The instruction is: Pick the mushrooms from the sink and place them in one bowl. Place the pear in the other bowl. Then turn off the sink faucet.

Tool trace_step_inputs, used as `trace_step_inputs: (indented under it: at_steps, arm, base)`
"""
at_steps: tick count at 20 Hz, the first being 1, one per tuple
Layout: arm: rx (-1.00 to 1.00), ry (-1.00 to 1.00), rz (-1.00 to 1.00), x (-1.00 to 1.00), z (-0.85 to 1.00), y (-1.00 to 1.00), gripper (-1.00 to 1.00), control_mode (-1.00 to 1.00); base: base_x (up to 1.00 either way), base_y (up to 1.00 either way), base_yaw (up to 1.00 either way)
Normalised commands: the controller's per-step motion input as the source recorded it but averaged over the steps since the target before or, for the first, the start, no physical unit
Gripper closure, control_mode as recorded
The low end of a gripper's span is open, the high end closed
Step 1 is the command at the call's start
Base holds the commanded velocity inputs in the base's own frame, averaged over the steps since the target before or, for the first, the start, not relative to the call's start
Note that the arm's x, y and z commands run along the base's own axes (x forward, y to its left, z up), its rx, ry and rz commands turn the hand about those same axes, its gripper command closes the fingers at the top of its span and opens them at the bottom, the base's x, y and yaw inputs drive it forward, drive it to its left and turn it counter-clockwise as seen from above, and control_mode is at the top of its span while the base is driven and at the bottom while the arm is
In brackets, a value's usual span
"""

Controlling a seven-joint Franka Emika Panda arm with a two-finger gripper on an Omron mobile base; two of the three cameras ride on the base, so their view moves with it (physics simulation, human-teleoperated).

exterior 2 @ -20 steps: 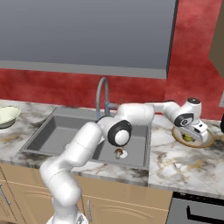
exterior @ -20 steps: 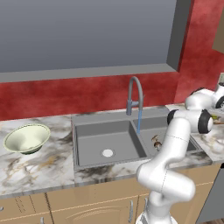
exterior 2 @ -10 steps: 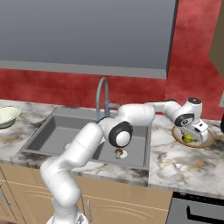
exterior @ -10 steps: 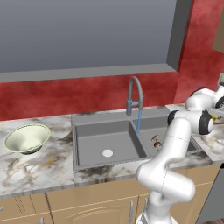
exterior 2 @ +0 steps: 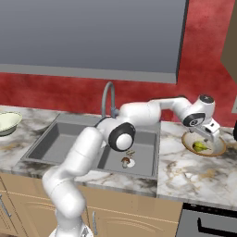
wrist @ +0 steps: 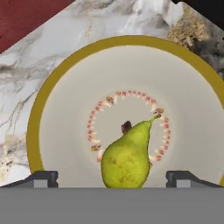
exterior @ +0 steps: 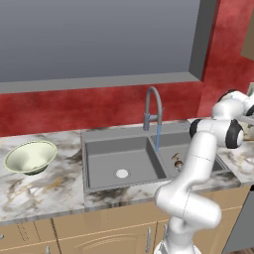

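Note:
The pear lies on its side in the shallow tan-rimmed bowl, free of both fingertips. My gripper hangs open just above it, one jaw on each side. From the right base view the gripper hovers over that bowl on the counter right of the sink, with the pear inside. The mushrooms lie near the drain in the right basin, also visible from the left. The pale green-white bowl stands left of the sink. Water runs from the faucet.
A marble counter surrounds the sink below a red wall. My arm stretches across the right basin. A dark stove edge lies at the lower right, and a brown cabinet hangs above the right counter.
The jaws have spread wide and let go of the pear, which now rests in the tan-rimmed bowl. The arm has barely moved.

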Motion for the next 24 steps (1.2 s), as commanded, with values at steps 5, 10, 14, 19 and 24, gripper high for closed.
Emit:
trace_step_inputs:
  at_steps: [5,10,14,19,24]
  arm:
    - [-0.09,-0.06,0.00,-0.44,0.10,0.85,-1.00,-1.00]
    - [-0.12,-0.01,0.03,-0.54,0.00,1.00,-1.00,-1.00]
    - [-0.12,0.00,0.05,-0.50,0.00,1.00,-1.00,-1.00]
    - [-0.10,0.00,0.08,-0.38,0.01,1.00,-1.00,-1.00]
    - [-0.04,0.01,0.10,-0.08,0.03,1.00,-1.00,-1.00]
  base:
    - [0.00,0.00,0.00]
    - [0.00,0.00,0.00]
    - [0.00,0.00,0.00]
    - [0.00,0.00,0.00]
    - [0.00,0.00,0.00]
